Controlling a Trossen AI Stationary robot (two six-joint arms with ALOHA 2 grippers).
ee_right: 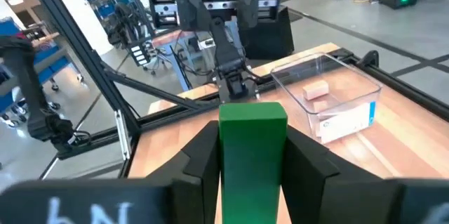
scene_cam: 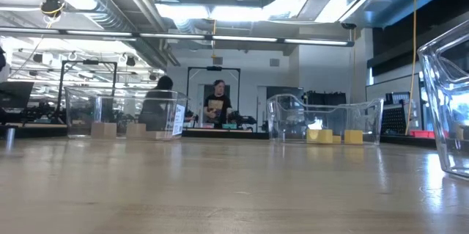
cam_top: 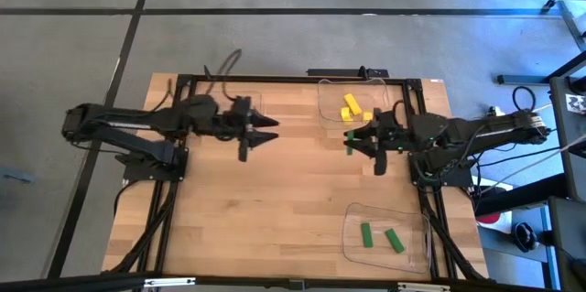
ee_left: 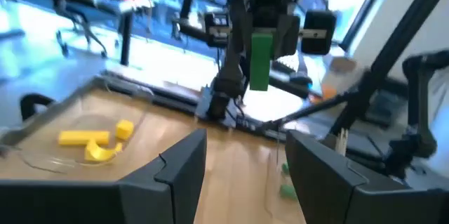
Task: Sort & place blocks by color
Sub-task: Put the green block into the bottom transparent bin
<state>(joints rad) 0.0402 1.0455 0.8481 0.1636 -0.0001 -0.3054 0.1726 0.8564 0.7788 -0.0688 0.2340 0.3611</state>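
Wooden surface [cam_top: 275,200] out on a big lab floor. Right hand [cam_top: 352,140] is up in the air pinching a green block [ee_right: 252,155]; left hand [cam_top: 275,131] faces it, fingers spread, nothing in them.

The green block [ee_right: 253,155] sits between the black fingers of the right gripper [ee_right: 251,161]. Yellow blocks [cam_top: 352,107] lie in the clear tray [cam_top: 327,107] at the tabletop's far edge. Two green blocks [cam_top: 380,237] lie in the clear tray [cam_top: 421,237] at the near right corner. Tan blocks [ee_right: 316,89] lie in a clear tray [ee_right: 351,122] with a white label. The tabletop [cam_top: 275,200] is pale striped wood inside a black frame [cam_top: 275,79]. The left gripper [cam_top: 261,132] is black.
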